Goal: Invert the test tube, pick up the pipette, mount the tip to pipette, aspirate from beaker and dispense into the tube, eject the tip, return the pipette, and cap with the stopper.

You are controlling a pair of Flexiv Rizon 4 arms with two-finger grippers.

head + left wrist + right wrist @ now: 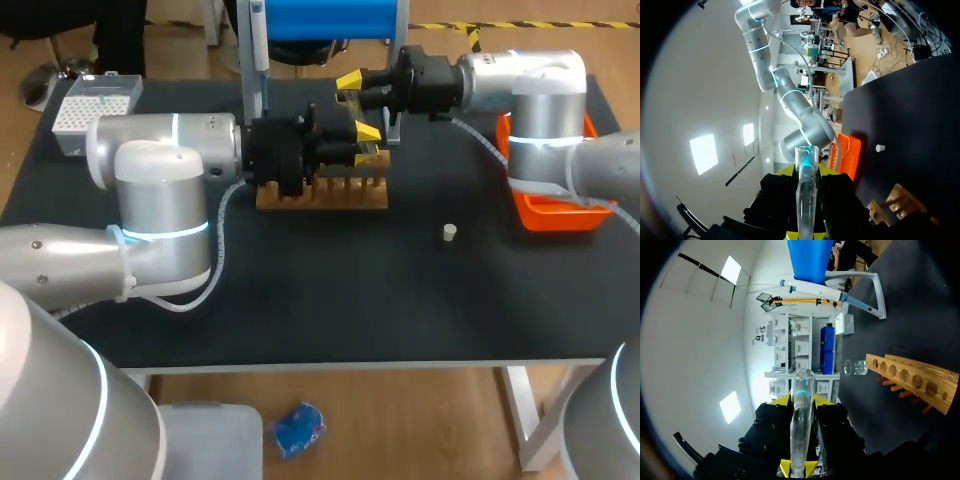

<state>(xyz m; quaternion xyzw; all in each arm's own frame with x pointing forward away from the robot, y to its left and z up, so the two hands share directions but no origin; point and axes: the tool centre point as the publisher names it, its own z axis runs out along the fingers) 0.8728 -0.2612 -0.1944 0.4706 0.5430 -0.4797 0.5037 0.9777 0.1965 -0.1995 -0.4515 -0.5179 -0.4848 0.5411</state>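
Observation:
A clear glass test tube (805, 195) lies between the fingers of both grippers, over the back of the wooden rack (320, 192). My left gripper (367, 135) comes in from the left and is shut on the tube; in its wrist view the open mouth (806, 150) points away. My right gripper (350, 82) comes in from the right and is shut on the same tube (800, 425), whose rounded end (803, 374) faces away. A small white stopper (450, 233) lies on the black table right of the rack. The pipette (258, 50) hangs on a stand at the back.
An orange bin (555, 210) sits at the right edge under my right arm. A white tip box (95, 105) stands at the back left. A glass beaker (855, 368) stands left of the rack (910, 375). A blue stand (330, 18) is at the back middle.

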